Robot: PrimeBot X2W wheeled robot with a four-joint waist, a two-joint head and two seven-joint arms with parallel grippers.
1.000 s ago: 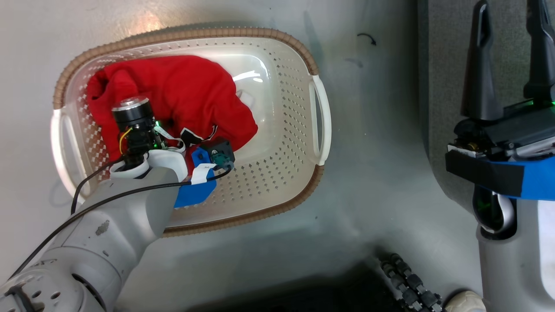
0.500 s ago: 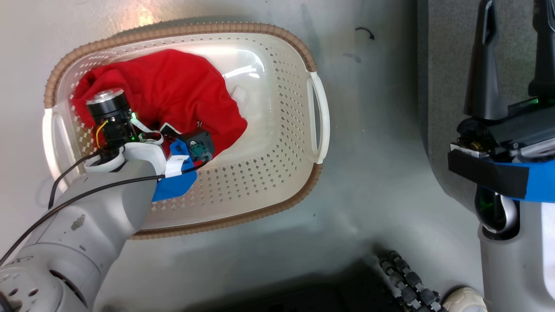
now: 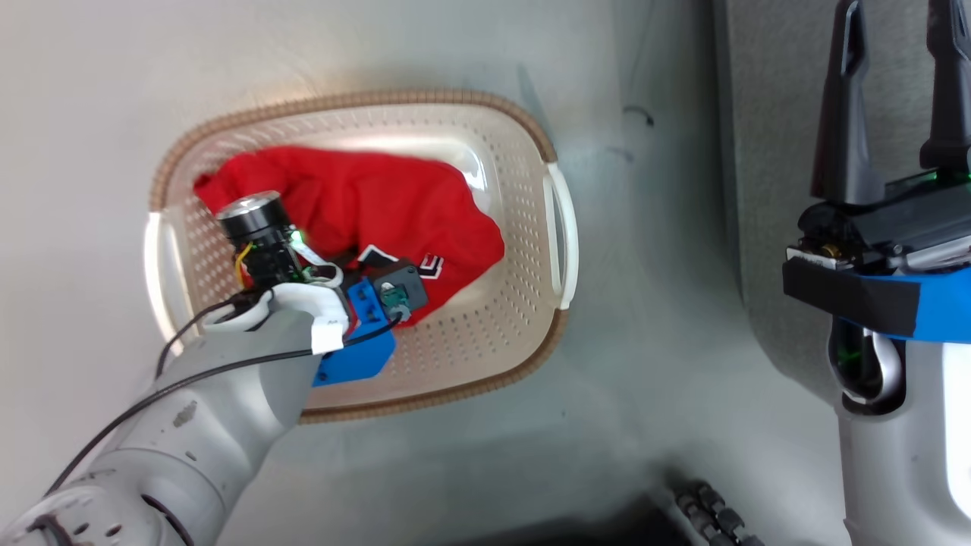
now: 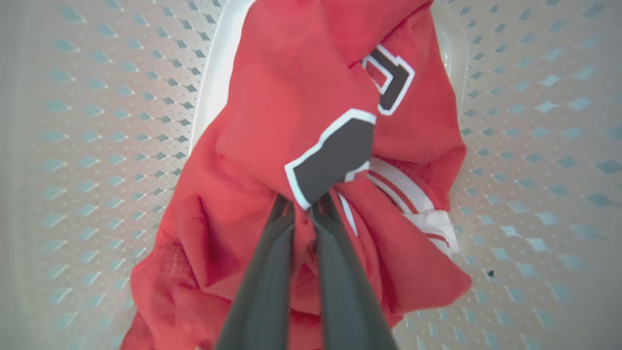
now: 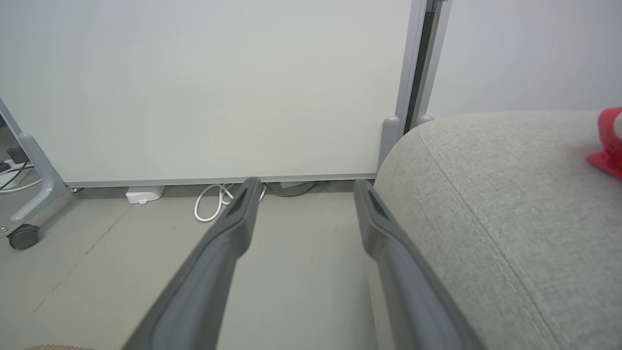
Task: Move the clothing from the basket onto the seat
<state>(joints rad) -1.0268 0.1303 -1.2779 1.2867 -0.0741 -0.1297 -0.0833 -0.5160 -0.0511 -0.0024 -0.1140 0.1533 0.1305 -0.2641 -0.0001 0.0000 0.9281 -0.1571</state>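
In the head view, the cream laundry basket [image 3: 493, 334] is standing on the pale floor [image 3: 91, 114]. A red jersey shirt [image 3: 394, 205] is lying bunched inside the basket, covering most of the bottom. The perforated wall near the basket's right handle is staying bare. My left forearm [image 3: 227, 394] is reaching in over the basket's near rim. Its wrist housing is hiding my fingers and the spot where they are meeting the cloth. Open floor is lying all round the basket. The light grey sofa [image 3: 766, 152] is standing beyond the basket's right handle, apart from it. My right gripper [image 3: 897, 23] is hanging by the sofa, well apart from the basket, with its jaws spread and both fingertips cut off by the top edge.

In the left wrist view, my left gripper [image 4: 303, 206] is pinching a fold of the shirt inside the basket. Its jaws are closed on red fabric just beneath a black, white-edged printed letter [image 4: 335, 155]. White striped trim [image 4: 413, 204] is showing just beside the fingers. The basket's walls are rising on both sides, blurred.

In the right wrist view, my right jaws are standing wide with nothing between them, over bare floor. The sofa's rounded edge is lying just beside one finger. A red cloth [image 5: 607, 141] is resting on the sofa, cut off by the frame, so I cannot tell what it is. A white panel [image 5: 218, 87] is standing behind, with a white cable [image 5: 214, 204] coiling at its foot. A brown sliver at the bottom edge is too small to identify.
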